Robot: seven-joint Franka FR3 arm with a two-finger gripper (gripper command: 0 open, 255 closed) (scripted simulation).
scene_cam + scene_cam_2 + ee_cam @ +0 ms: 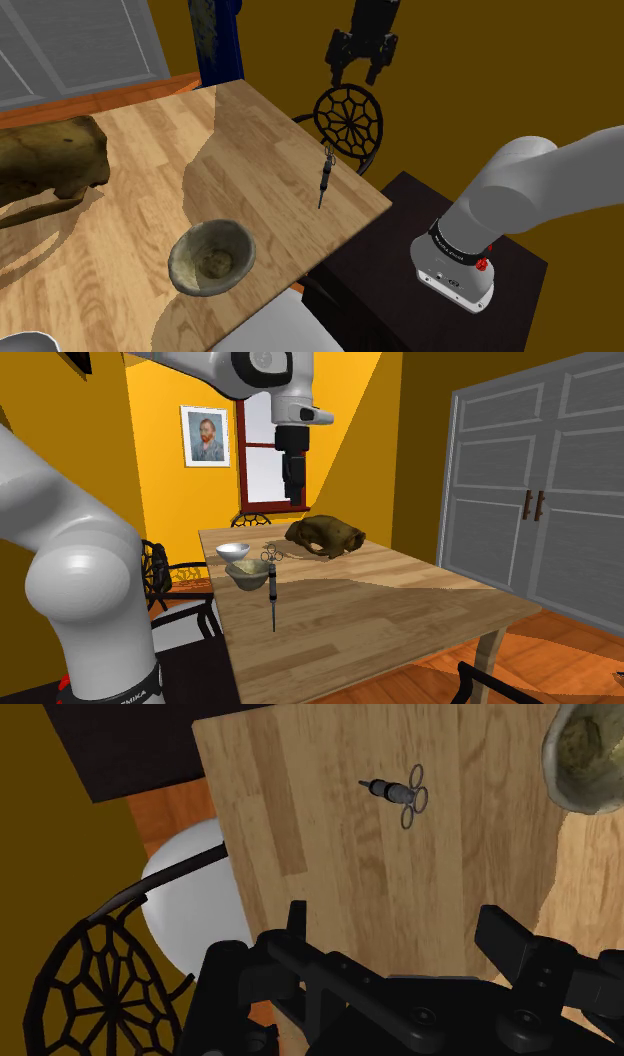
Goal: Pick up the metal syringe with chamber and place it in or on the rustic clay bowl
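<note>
Approach step: my black two-finger gripper (360, 72) hangs released, well above the slim dark ring-handled syringe (324, 175); the rough brown bowl (212, 258) sits near that syringe. Next: descend, straddle its barrel.

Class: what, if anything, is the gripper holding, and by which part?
Nothing: the gripper is open and empty; the syringe lies on the table.

Bright light; broad soft shadows cross the table (262, 128), perhaps window-cast.
</note>
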